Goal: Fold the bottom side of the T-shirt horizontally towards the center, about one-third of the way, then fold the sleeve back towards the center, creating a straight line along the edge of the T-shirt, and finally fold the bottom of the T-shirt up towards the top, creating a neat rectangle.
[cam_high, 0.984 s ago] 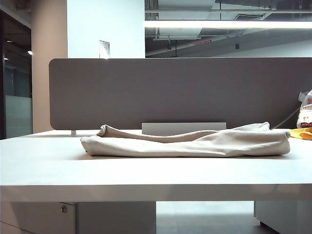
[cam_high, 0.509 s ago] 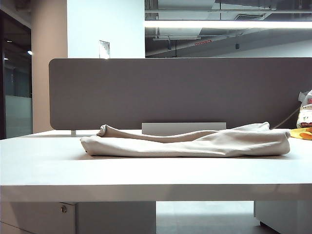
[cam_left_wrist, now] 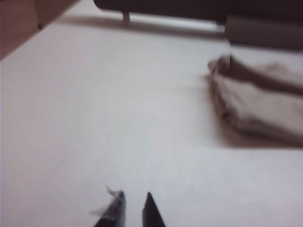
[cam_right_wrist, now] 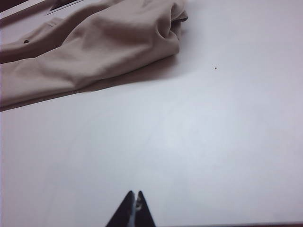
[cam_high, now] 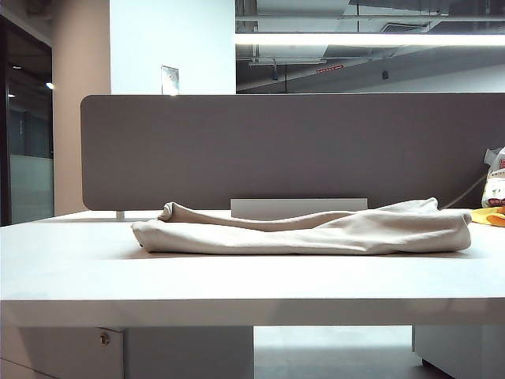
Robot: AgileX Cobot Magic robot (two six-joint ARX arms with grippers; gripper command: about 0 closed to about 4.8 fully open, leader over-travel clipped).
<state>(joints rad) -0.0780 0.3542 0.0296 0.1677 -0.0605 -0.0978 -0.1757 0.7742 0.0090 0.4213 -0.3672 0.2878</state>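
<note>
Left hand slightly parted, right hand closed

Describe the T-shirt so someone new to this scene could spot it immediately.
Find the white table in front of the grey partition panel. Across its middle lies the T-shirt, a long, low, folded bundle of plain beige cloth. The yellow-and-white packet at the table's right edge is small and colourful; the shirt is wide, soft and unprinted.
</note>
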